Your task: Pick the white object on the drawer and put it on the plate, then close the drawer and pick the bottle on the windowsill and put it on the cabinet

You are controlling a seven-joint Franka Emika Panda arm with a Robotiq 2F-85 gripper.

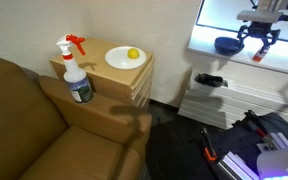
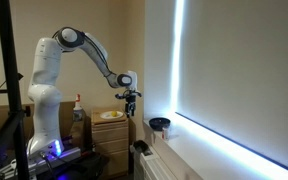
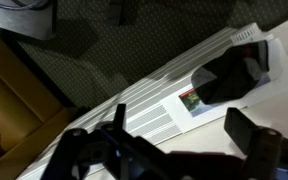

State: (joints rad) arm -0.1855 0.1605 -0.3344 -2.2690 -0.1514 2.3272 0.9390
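No word, number or brand can be read in any view; the spray bottle (image 1: 75, 68) on the sofa's armrest carries a dark label (image 1: 81, 93), its print too small to make out; in the wrist view a small red-and-green sticker (image 3: 192, 101) sits on the white ribbed panel (image 3: 156, 112), its marks blurred.

Pincer (image 3: 174, 150): lower edge of frame, dark, jaws wide apart, holding nothing.
Windowsill (image 3: 275, 72): white, right of centre.
Cloth (image 3: 234, 72): dark, below the windowsill, upper right.
Sticker (image 3: 192, 100): small, red-marked, blurred, just left of the cloth.
Ribbed panel (image 3: 154, 105): white, diagonal across centre.
Carpet (image 3: 104, 45): dark, upper half.
Brown surface (image 3: 9, 100): left edge.
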